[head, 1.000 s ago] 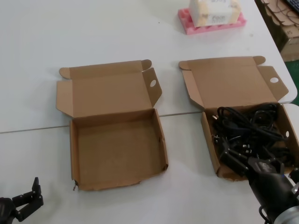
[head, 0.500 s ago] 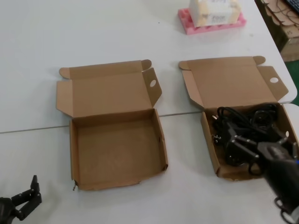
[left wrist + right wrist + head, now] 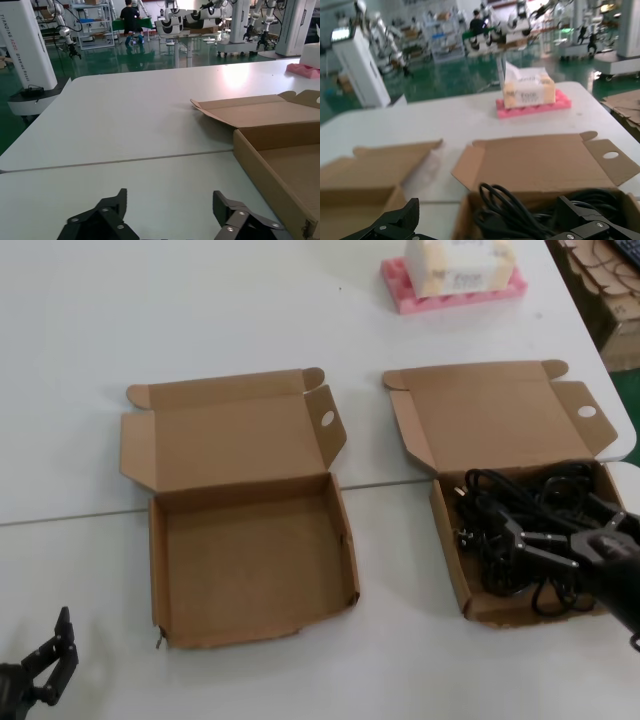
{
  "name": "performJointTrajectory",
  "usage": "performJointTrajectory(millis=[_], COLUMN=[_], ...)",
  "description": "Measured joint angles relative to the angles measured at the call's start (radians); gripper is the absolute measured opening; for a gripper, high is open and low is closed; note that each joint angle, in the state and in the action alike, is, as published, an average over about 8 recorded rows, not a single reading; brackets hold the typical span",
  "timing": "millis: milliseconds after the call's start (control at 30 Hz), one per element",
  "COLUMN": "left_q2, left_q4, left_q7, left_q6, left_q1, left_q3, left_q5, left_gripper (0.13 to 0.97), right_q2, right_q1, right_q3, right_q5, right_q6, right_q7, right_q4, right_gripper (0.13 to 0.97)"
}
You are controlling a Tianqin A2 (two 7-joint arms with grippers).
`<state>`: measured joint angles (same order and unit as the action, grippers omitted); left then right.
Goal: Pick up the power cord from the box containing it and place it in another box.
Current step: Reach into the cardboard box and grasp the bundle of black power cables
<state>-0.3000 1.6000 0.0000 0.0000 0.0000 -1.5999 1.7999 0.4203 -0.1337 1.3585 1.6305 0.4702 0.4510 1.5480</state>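
Change since a second ago: right gripper (image 3: 545, 532) is now reaching farther in over the cord-filled box, having come up from that box's near right corner; left gripper (image 3: 48, 665) is closing its fingers in place at the near left table edge.
Right gripper: held over the tangle of cords inside the neat-walled box (image 3: 452, 558), fingers spread wide and gripping nothing; in the right wrist view (image 3: 492, 222) its two black fingers are straddling the cable loops.
Power cord (image 3: 505, 525): lying among several like black cables heaped in that box on the robot's right; whether the fingers are touching it cannot be told.
Ragged-walled box (image 3: 155, 570): sitting open to the left of the full one, well apart from it, lid folded back, nothing inside it.
Left gripper: staying over bare white table (image 3: 200, 310) near the left box's front corner, fingers parted, holding nothing (image 3: 170, 215).
Pink foam tray (image 3: 455, 290): resting at the far table edge, carrying a pale tissue box (image 3: 460, 262).
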Motion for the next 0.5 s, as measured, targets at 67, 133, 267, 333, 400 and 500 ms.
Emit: performJointTrajectory(millis=[67,133,267,333,400,500], left_q2=[0.000,0.000,0.000,0.000,0.000,0.000], left_q4=[0.000,0.000,0.000,0.000,0.000,0.000], left_q7=[0.000,0.000,0.000,0.000,0.000,-0.001], left_q6=[0.000,0.000,0.000,0.000,0.000,0.000], left_q1=[0.000,0.000,0.000,0.000,0.000,0.000], left_q3=[0.000,0.000,0.000,0.000,0.000,0.000], left_q5=[0.000,0.000,0.000,0.000,0.000,0.000], left_gripper=[0.692,0.640,0.535,0.509,0.464,0.396], right_q2=[0.027,0.056,0.112,0.137,0.159,0.188], right_q1=[-0.032,-0.062,-0.118,-0.148,-0.179,-0.227], right_q3=[0.009,0.029,0.093,0.135,0.181,0.256], right_q5=[-0.018,-0.032,-0.050,-0.056,-0.061,-0.068], right_q6=[0.035,0.060,0.079,0.072,0.057,0.024], right_q7=[0.000,0.000,0.000,0.000,0.000,0.000], right_q4=[-0.043,-0.084,-0.151,-0.182,-0.215,-0.266], right_gripper=[0.966,0.966,0.966,0.966,0.966,0.966])
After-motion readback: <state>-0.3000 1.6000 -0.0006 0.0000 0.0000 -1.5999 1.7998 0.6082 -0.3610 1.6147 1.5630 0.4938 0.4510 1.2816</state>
